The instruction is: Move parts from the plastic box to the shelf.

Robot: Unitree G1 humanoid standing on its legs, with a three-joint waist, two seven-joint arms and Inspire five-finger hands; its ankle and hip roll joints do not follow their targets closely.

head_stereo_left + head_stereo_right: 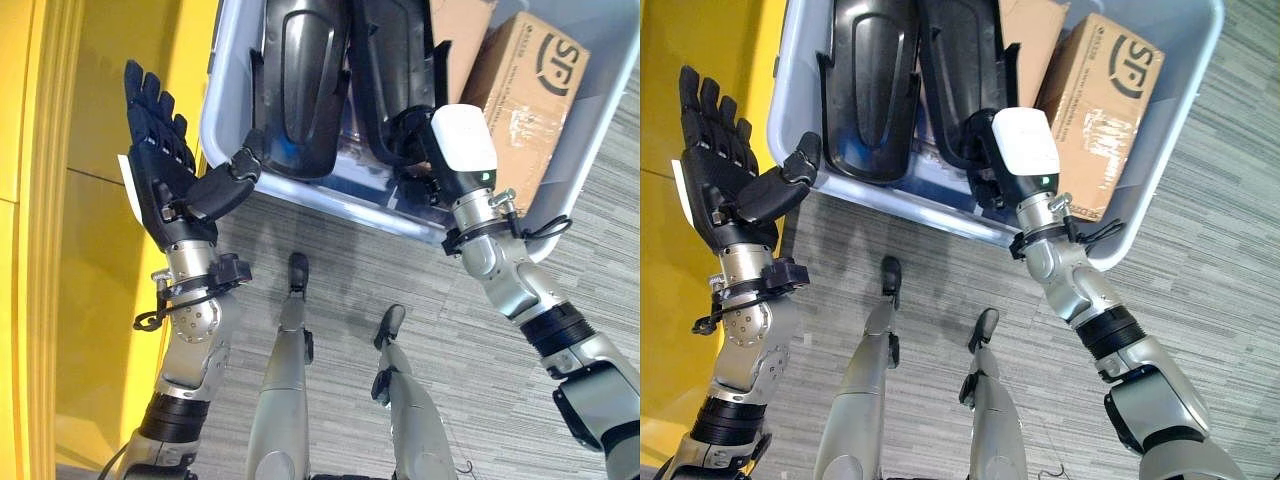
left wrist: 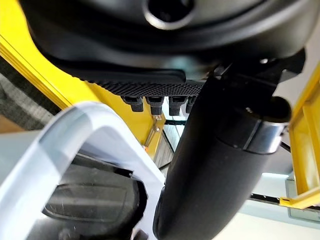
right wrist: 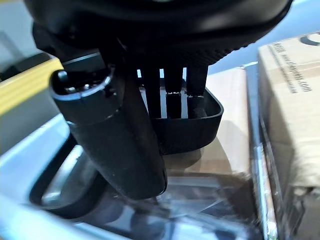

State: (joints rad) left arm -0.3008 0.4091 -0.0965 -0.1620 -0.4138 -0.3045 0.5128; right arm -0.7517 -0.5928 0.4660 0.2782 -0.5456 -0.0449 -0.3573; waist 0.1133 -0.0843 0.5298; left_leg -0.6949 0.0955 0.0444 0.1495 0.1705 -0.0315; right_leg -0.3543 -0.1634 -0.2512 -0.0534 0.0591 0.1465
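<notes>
A pale blue plastic box (image 1: 340,205) holds two long black moulded parts, one on its left side (image 1: 305,80) and one to the right of it (image 1: 385,70). My right hand (image 1: 462,140) reaches over the near rim into the box. Its fingers (image 3: 170,85) hook over the raised edge of the right black part (image 3: 192,135), with the thumb (image 3: 115,145) on the near side. My left hand (image 1: 160,160) is raised outside the box's left wall, palm up and fingers straight, with its thumb (image 2: 215,165) close to the box rim (image 2: 75,135). It holds nothing.
A brown cardboard carton (image 1: 525,90) lies in the right part of the box, and a second piece of cardboard (image 1: 460,40) stands behind my right hand. The yellow shelf frame (image 1: 90,150) rises just left of my left hand. Grey carpet (image 1: 340,290) lies below the box.
</notes>
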